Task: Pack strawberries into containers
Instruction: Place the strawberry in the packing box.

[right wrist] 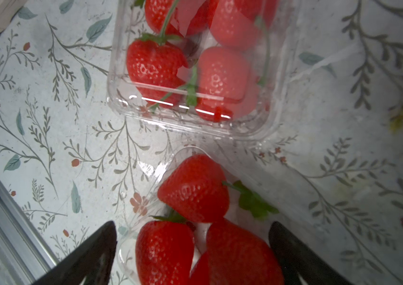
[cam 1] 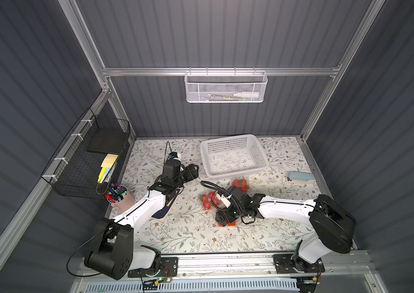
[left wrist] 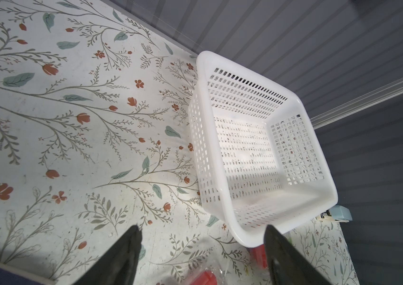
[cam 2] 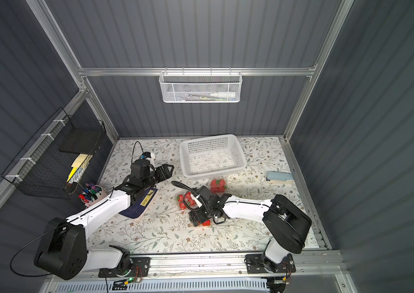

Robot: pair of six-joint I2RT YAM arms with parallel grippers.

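While the left gripper [left wrist: 202, 228] hangs spread and empty over the floral tabletop [left wrist: 72, 153] beside the white perforated plastic basket [left wrist: 314, 197], glossy red strawberries [right wrist: 193, 187] lie in three clear ribbed plastic clamshell containers [right wrist: 257, 128] to its right. The right gripper [right wrist: 193, 224] straddles the frontmost container, jaws released wide on either side.

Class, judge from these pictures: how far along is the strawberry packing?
Done: white basket empty; strawberries sit in three clear containers. In hand: nothing; right tool open over one container, left tool open near the basket. Left: no loose strawberries visible; lid closure unclear.
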